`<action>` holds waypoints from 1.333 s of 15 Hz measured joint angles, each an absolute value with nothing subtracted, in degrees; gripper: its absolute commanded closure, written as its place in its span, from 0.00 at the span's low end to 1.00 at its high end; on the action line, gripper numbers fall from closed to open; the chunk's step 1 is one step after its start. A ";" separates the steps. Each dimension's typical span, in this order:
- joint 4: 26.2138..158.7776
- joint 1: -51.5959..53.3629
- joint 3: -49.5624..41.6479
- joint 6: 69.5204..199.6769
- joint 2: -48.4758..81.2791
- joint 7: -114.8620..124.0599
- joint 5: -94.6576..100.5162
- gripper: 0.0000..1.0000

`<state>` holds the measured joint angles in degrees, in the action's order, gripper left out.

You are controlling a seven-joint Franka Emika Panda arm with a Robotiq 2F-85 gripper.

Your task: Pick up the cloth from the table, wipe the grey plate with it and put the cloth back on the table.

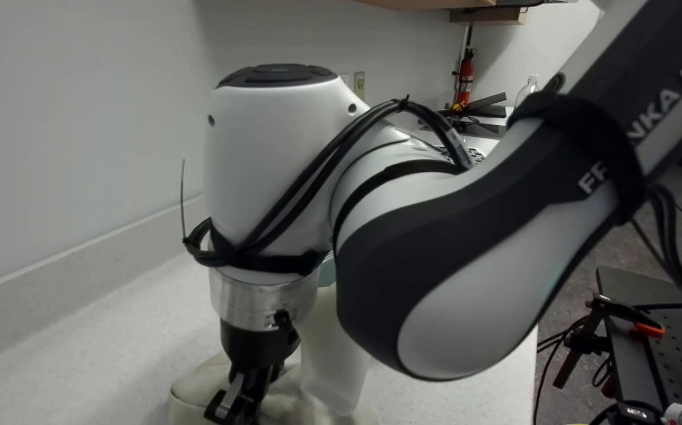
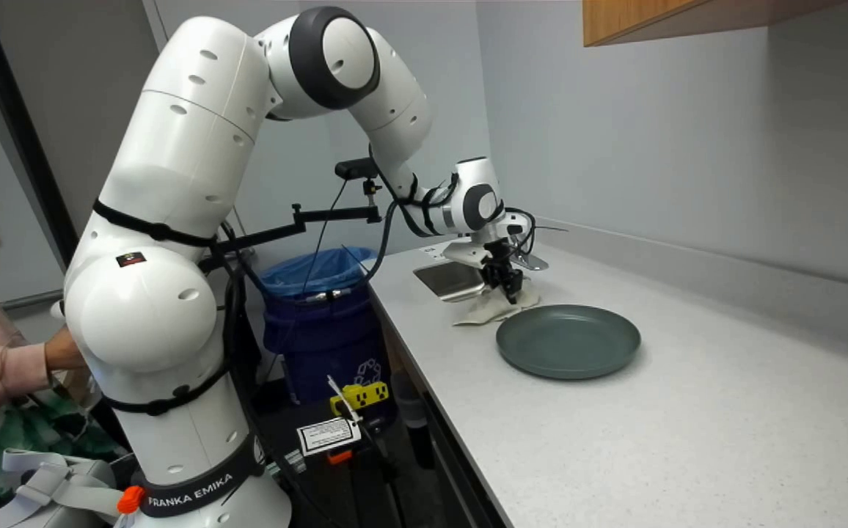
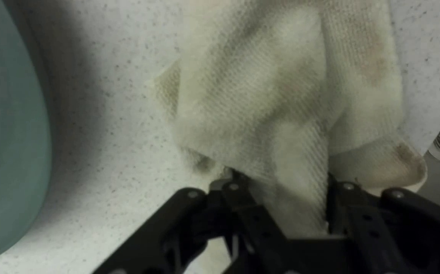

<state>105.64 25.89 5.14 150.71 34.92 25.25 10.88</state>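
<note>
1. One gripper (image 3: pixel 285 179) is straddling a fold of the cloth (image 3: pixel 277 95), jaws standing apart; whether they are pinching it, I cannot tell.
2. The cloth is lying bunched on the table (image 2: pixel 710 418); a shallow grip could be losing it mid-lift.
3. Just beside it the grey-green plate (image 2: pixel 569 342) is lying with no visible brace; hard wiping could be sending it sliding.
4. Farther off, the sink (image 2: pixel 452 281) is showing past a stained corner that could be snagging its rim.
</note>
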 measured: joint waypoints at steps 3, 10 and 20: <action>105.74 24.95 5.12 150.76 33.60 24.73 9.66 1.00; 110.47 20.58 3.79 150.79 24.34 22.52 8.23 0.98; 120.83 19.83 -4.67 150.79 18.27 34.95 19.28 0.98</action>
<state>120.83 19.83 -4.67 150.79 18.27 34.95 19.28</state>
